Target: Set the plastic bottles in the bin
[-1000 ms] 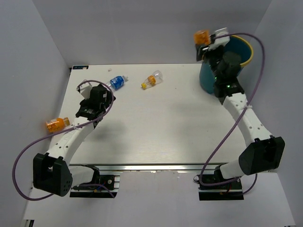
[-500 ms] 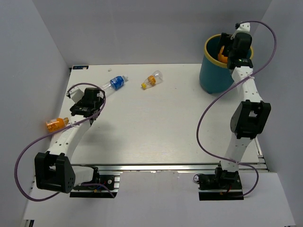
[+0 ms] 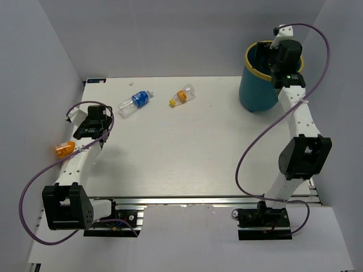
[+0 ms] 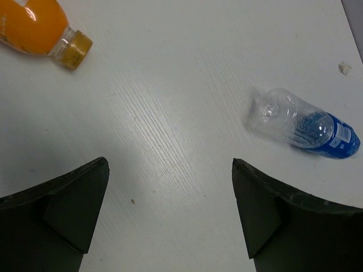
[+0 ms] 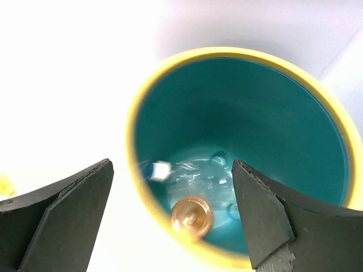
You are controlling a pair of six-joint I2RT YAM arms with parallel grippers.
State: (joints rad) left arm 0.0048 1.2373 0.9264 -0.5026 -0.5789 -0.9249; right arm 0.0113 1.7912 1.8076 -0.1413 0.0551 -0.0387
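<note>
The teal bin (image 3: pixel 256 89) with its yellow rim stands at the table's far right. My right gripper (image 3: pixel 271 54) hangs open over its mouth, holding nothing. Looking down past the open right gripper (image 5: pixel 171 163) into the bin (image 5: pixel 255 113), I see an orange bottle (image 5: pixel 193 217) and a clear bottle (image 5: pixel 170 170) blurred on the bottom. My left gripper (image 3: pixel 91 120) is open above the table's left side. An orange bottle (image 3: pixel 64 149) lies at the left edge, a clear blue-label bottle (image 3: pixel 135 102) and a small yellow-capped bottle (image 3: pixel 182 95) at the back. The left gripper (image 4: pixel 170 163) is over bare table between the orange bottle (image 4: pixel 34 28) and the blue-label bottle (image 4: pixel 309 127).
Grey walls close in the white table (image 3: pixel 187 147) on the left, back and right. Purple cables loop off both arms. A small white scrap (image 4: pixel 343 68) lies near the back left corner.
My right arm swung over the bin, opened and let go of the orange bottle, which now lies in the bin. My left gripper moved left, toward the orange bottle at the edge.
</note>
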